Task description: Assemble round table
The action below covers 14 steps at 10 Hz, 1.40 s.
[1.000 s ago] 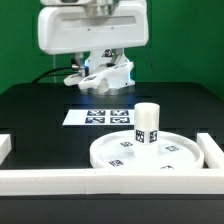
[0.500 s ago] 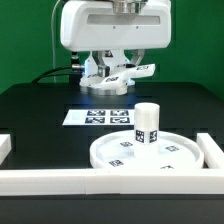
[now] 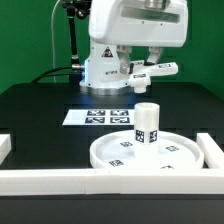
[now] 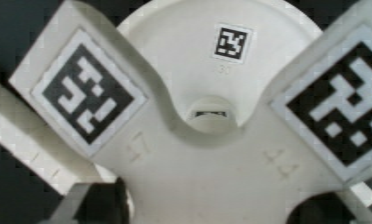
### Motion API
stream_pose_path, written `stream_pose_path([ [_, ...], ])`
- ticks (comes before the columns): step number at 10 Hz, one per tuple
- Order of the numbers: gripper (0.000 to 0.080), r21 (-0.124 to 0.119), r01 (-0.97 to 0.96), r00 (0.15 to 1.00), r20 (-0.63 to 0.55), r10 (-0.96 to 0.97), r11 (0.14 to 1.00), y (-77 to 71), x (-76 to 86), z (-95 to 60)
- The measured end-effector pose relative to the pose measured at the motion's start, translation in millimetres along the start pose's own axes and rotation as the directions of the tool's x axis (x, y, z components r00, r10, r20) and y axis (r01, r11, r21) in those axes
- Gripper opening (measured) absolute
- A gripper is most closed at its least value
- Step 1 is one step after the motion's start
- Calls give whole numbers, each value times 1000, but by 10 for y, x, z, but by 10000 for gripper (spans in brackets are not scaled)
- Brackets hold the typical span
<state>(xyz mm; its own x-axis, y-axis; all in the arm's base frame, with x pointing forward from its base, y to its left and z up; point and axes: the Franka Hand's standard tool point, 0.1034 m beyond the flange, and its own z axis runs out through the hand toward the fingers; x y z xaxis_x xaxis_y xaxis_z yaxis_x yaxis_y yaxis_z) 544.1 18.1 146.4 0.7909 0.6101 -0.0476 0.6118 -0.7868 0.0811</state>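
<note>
Exterior view showed the pincer [image 3: 143,74] raised well above the black table [image 3: 40,110], its fingers clamped on the cross-shaped base [image 3: 152,71]. The base hung clear of every surface, and one white arm of it stuck out from the pincer toward the exterior view's right. The fingertips were mostly hidden by the part and the arm's white housing.

Below the pincer and nearer the camera lay the round disc [image 3: 104,156], flat on the table with its rim up. The short cylinder leg [image 3: 146,123] stood upright on the disc, almost straight beneath the pincer and well apart from the base. Its side carried small square tags.

The marker board [image 3: 98,117] lay flat on the table, below the pincer and a little toward the exterior view's left, beyond the disc. White border rails [image 3: 60,180] ran along the near edge, with the disc just inside them.

From the wrist view, the base [image 4: 201,150] sat right against the pincer and filled the picture. It showed two large tagged faces [image 4: 89,85] and [image 4: 352,100] on either side, a small tag [image 4: 231,42] on the round disc beyond the base, and a small notch [image 4: 206,113] at the centre.
</note>
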Motion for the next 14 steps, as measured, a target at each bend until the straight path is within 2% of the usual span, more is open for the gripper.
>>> stream_pose_path([
  [3, 438, -3, 8, 1000, 0, -8, 1000, -5, 6, 5],
  [5, 438, -53, 150, 988, -12, -151, 987, -20, 150, -14],
  [6, 438, -67, 200, 979, -11, -201, 977, -36, 218, -23],
  [8, 438, -64, 193, 981, -10, -194, 979, -26, 196, -9],
  [9, 438, -72, 211, 977, -14, -213, 975, -30, 212, -8],
  [10, 438, -89, 243, 968, -38, -248, 966, -58, 244, 14],
  [14, 438, -81, 261, 964, -29, -264, 962, -52, 256, 109],
])
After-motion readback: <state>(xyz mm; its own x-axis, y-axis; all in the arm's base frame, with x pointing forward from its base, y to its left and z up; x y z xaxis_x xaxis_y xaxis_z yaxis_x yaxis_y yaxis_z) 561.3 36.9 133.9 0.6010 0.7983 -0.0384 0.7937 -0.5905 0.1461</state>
